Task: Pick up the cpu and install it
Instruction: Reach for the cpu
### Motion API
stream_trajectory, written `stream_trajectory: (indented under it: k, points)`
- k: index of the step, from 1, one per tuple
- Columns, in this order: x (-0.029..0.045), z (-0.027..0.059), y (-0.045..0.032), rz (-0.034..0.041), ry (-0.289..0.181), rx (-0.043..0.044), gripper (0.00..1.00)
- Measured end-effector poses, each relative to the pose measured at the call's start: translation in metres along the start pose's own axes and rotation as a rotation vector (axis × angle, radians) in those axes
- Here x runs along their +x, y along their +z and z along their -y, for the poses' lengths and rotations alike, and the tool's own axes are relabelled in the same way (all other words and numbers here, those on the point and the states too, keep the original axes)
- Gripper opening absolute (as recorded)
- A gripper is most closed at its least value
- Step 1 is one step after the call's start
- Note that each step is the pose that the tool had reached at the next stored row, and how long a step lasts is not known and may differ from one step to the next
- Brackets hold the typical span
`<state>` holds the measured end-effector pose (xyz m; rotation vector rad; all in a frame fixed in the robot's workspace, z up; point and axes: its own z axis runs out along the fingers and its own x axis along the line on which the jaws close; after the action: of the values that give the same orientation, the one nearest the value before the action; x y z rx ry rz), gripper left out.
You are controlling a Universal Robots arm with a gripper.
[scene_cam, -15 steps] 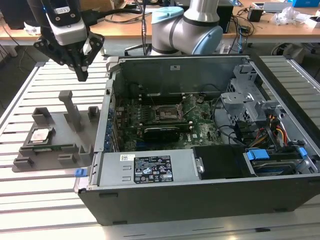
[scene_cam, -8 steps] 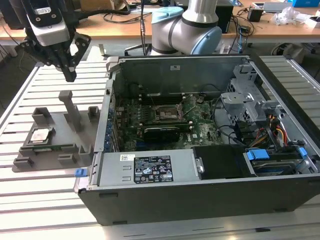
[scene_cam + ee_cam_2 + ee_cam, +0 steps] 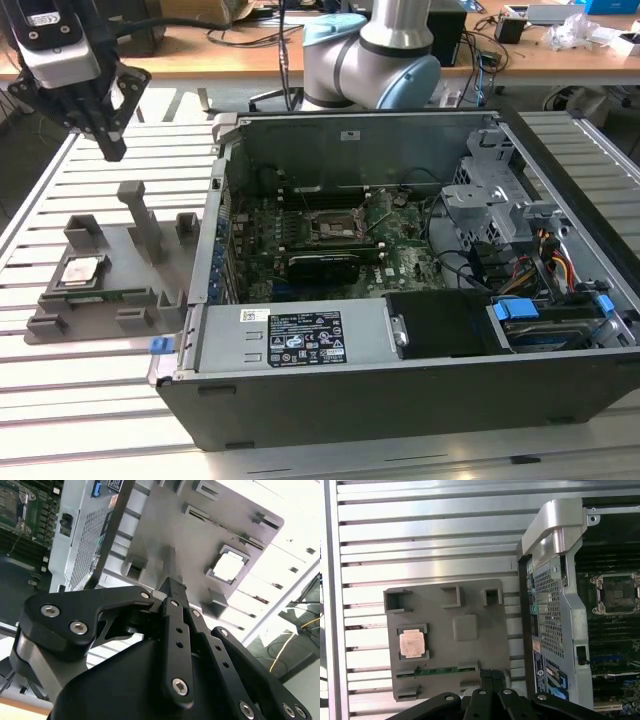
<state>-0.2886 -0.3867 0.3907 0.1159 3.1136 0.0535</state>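
- Gripper (image 3: 112,150): fingers brought together at the tips, with nothing between them. It hangs high over the grey holder (image 3: 125,262).
- Cpu (image 3: 413,643): lies flat in its pocket on the holder, below the gripper and well apart from it, untouched.
- Socket (image 3: 335,228): sits inside the open computer case (image 3: 400,385), off to one side of the gripper and beyond the holder. We see no chip in it.
- Progress: by our judgement nothing is done. The cpu is not picked up and not installed.
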Motion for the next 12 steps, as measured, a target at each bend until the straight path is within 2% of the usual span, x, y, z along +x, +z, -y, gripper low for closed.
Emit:
stream_trajectory:
  k: [5,12]
  points:
    - [0.0221,-0.0007,0.0001,0.0001,-0.001,0.0014,0.11]
    - [0.0463,0.0012,-0.0002,0.0001,-0.001,0.0014,0.11]
